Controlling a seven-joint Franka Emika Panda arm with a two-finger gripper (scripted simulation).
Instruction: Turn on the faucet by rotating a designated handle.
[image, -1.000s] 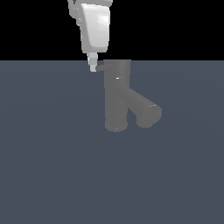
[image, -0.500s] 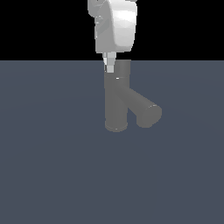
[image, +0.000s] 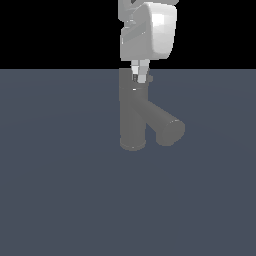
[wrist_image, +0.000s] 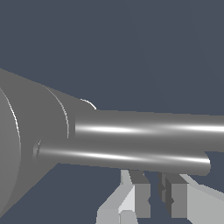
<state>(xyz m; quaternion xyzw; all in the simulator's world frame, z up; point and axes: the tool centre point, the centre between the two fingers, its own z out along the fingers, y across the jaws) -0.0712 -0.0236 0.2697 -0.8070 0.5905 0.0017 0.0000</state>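
Note:
The faucet (image: 132, 117) is a matte grey upright cylinder with a thick spout (image: 166, 128) slanting down toward the exterior view's right. My white gripper (image: 141, 77) hangs over its top, with the fingertips right at the top section. In the wrist view the faucet body (wrist_image: 26, 135) fills one side. The slim light-grey handle (wrist_image: 122, 156) projects from it, alongside the thicker spout (wrist_image: 157, 127). My gripper (wrist_image: 156, 186) is partly open and empty, with its fingers (wrist_image: 142, 197) right against the handle's side. In the exterior view the handle's tip shows just right of the fingers.
The faucet stands on a flat dark blue-grey floor (image: 65, 190) that runs to a black background. Nothing else is in view.
My gripper has moved toward the exterior view's right, from beside the faucet's top to directly over it. The faucet body and spout have not moved.

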